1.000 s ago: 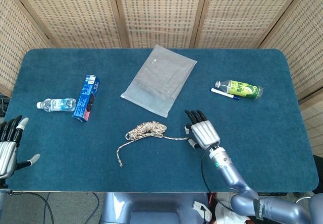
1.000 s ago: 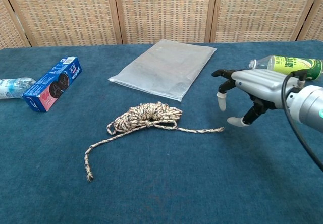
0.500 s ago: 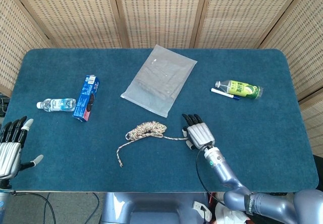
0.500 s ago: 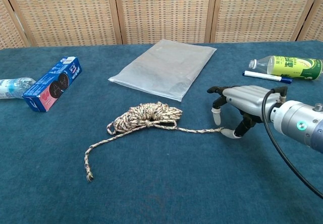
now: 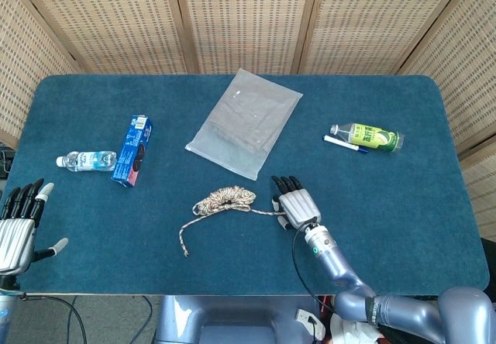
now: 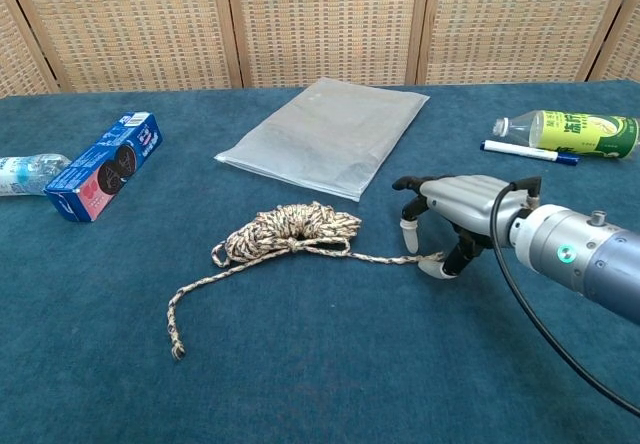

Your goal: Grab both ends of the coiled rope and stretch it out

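Note:
The speckled rope (image 5: 225, 199) (image 6: 290, 229) lies coiled at mid-table. One loose end trails left and toward me (image 6: 177, 347); the other runs right along the cloth to about (image 6: 432, 258). My right hand (image 5: 294, 204) (image 6: 450, 204) arches directly over that right end, fingers half open and pointing mostly forward, with the thumb (image 6: 437, 270) on the cloth beside the rope tip. Nothing is pinched in it. My left hand (image 5: 17, 224) hovers over the table's front-left corner, fingers apart and empty, far from the rope; the chest view does not show it.
A clear plastic bag (image 5: 244, 123) lies behind the coil. A blue cookie box (image 5: 133, 150) and a small water bottle (image 5: 85, 159) sit at the left. A green-labelled bottle (image 5: 372, 136) and a pen (image 5: 345, 144) lie at the right.
My right hand has slid left and lowered until it covers the rope's right end. The rope has not moved. The left hand has barely shifted.

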Robot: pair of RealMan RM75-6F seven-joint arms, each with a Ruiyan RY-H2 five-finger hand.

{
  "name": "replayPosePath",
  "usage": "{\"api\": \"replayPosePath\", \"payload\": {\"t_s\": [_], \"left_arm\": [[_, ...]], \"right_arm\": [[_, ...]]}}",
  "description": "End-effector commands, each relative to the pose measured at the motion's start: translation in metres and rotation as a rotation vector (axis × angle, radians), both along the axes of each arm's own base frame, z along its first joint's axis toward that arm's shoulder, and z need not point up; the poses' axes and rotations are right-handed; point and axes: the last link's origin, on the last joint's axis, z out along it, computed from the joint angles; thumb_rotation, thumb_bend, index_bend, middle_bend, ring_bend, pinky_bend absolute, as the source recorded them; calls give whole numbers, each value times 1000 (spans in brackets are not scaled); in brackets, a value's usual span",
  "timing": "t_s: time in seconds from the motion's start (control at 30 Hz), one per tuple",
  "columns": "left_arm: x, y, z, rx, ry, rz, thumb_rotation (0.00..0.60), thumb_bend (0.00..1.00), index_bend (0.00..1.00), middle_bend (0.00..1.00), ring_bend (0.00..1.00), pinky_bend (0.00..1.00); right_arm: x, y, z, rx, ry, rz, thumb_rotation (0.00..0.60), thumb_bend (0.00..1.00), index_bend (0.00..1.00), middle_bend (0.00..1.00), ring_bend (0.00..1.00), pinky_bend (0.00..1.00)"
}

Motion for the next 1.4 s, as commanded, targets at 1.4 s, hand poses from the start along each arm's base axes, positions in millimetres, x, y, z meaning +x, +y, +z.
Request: {"api": "replayPosePath", "payload": {"t_s": [1.4], "left_arm": [[12,4,-16,-103,67,-77,600,40,57,0,0,0]], "right_arm": [[9,1,-5,-3,0,27,600,647,689,0,0,0]]}}
